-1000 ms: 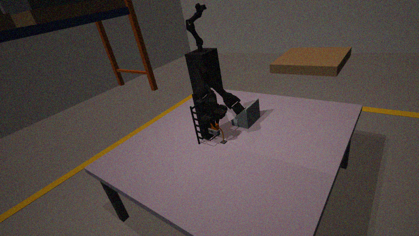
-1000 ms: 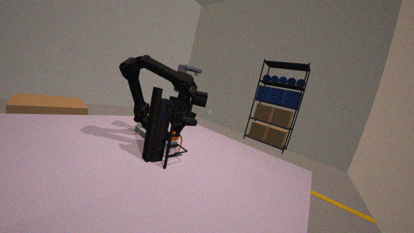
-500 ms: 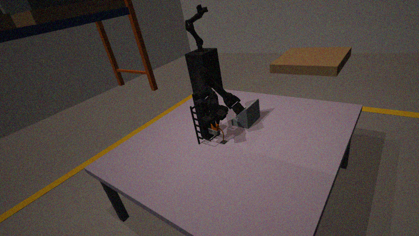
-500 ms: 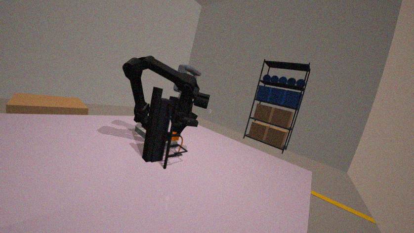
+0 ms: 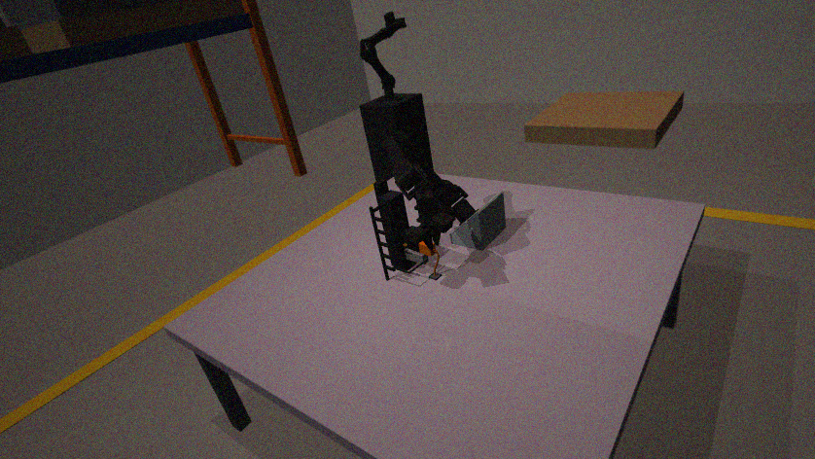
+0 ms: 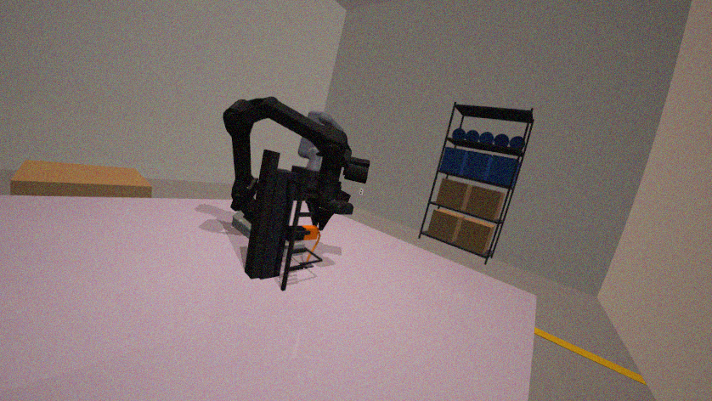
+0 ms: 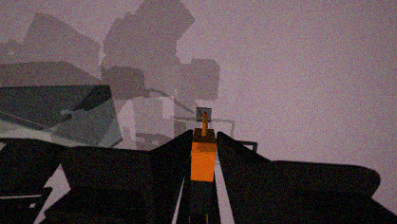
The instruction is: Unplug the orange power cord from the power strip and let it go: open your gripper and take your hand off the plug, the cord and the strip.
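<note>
Matt black tool (image 7: pixel 203 157) grips a smooth orange plastic plug (image 7: pixel 203 160).

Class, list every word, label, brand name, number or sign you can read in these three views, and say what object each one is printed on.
None: no readable text appears in any view.
The cardboard boxes and blue bins on the shelf rack show plain faces.
The orange plug clamped in the end effector is unmarked.
The grey power strip is too small to tell.
</note>
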Tool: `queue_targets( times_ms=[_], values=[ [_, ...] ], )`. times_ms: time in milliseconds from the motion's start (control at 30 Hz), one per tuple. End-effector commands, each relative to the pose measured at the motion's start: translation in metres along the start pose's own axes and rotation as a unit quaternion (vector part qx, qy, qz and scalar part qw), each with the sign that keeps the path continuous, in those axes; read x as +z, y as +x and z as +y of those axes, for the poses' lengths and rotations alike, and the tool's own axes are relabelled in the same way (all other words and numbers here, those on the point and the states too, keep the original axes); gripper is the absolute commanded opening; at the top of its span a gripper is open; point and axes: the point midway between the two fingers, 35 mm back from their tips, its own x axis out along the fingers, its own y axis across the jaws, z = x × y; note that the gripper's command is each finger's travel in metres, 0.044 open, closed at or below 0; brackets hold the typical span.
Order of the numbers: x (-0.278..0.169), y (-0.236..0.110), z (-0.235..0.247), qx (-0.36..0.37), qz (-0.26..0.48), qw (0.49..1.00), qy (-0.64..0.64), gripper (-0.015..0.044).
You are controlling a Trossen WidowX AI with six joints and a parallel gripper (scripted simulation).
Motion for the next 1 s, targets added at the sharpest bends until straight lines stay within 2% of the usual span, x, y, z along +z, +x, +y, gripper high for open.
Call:
queue_targets(
  times_ms=[0, 233, 367, 533, 967],
  values=[
    [-0.001, 0.0, 0.0, -0.001, -0.002, 1.0, 0.001, 0.0157],
    [-0.001, 0.0, 0.0, -0.001, -0.002, 1.0, 0.001, 0.0341],
    [0.019, -0.005, -0.001, -0.001, -0.003, 1.0, 0.001, 0.044],
    [0.059, -0.013, 0.0, -0.001, -0.004, 1.0, 0.001, 0.044],
    [0.059, -0.013, 0.0, -0.001, -0.004, 1.0, 0.001, 0.044]
  ],
)
